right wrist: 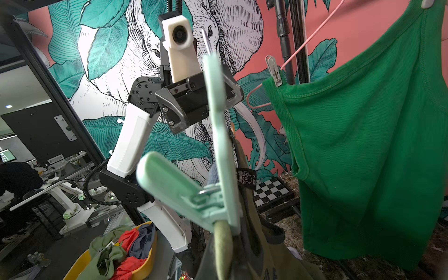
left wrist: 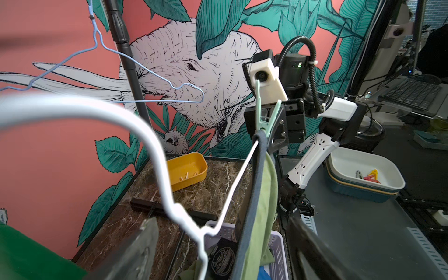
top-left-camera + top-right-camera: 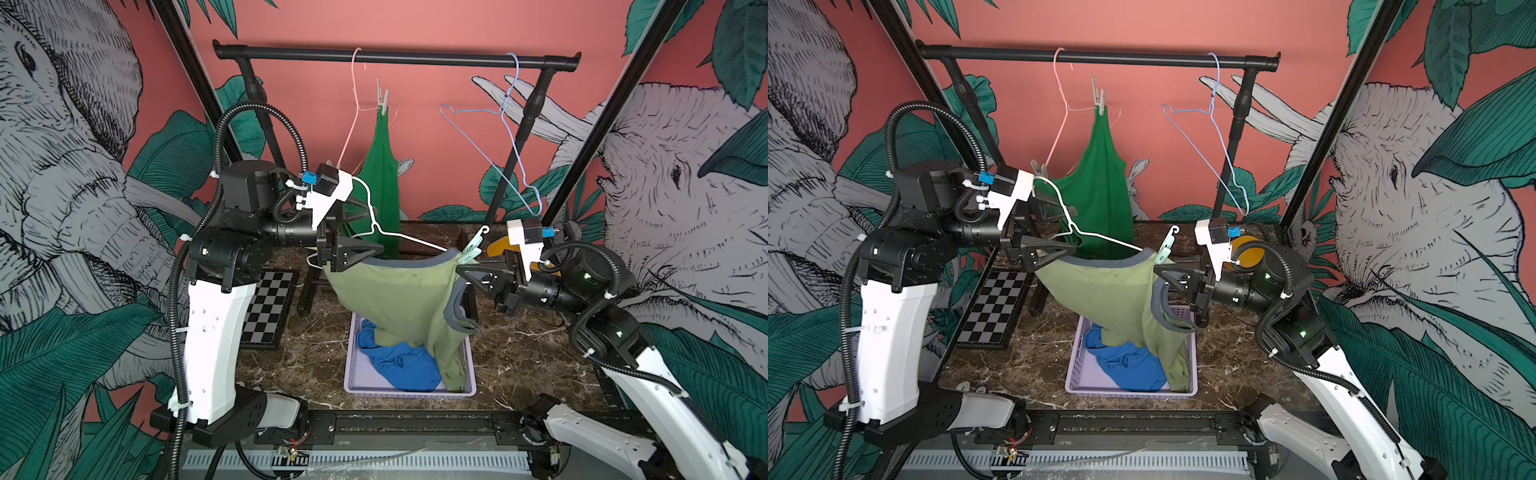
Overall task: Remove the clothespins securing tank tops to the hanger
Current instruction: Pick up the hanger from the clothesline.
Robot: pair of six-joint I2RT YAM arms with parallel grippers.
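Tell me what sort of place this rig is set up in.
Probably a robotics lab with a staged laundry booth. Printed jungle-mural panels enclose a clothes rail and a marble-look table, a calibration-style checkerboard sits on it, and a desk keyboard shows beyond the booth.

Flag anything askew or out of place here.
The white hanger is off the rail, tilted in mid-air; the olive tank top, pinned by one visible mint clothespin, sags from it into the lilac basket.
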